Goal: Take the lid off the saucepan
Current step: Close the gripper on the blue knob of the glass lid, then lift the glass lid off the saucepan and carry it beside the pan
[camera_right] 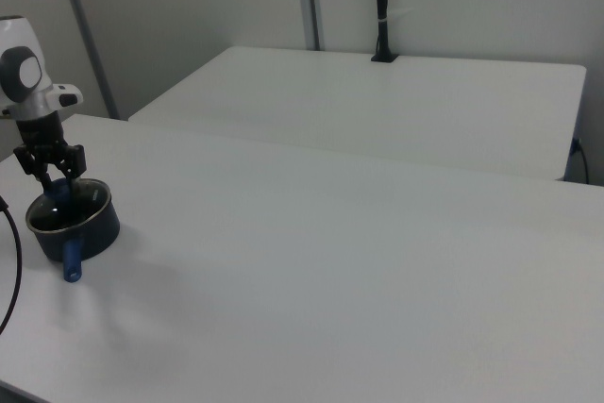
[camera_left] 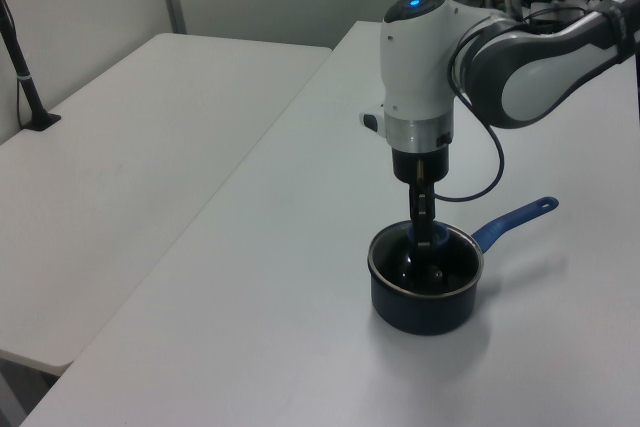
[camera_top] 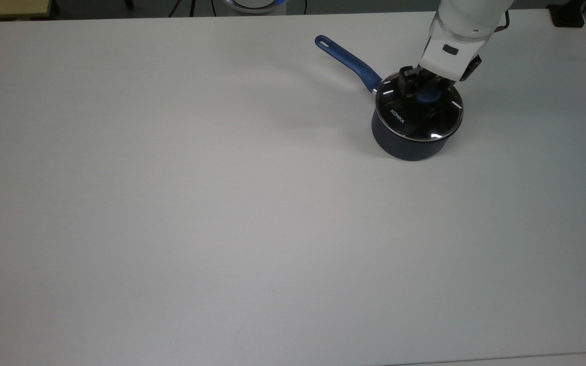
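Above: gripper [camera_top: 422,90] at the lid [camera_top: 418,116], which sits on the saucepan [camera_top: 409,147].
Fingers [camera_right: 75,159] straddle the blue knob [camera_top: 429,95]; whether they pinch it cannot be told. Saucepan stands near the top view's upper right of the table [camera_top: 171,203].

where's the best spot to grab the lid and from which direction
Grip the blue knob at the centre of the lid, coming straight down from above. The lid lies flat on the saucepan, and its glass is wide and smooth, so the raised knob is likely the only part narrow enough for the pincer.
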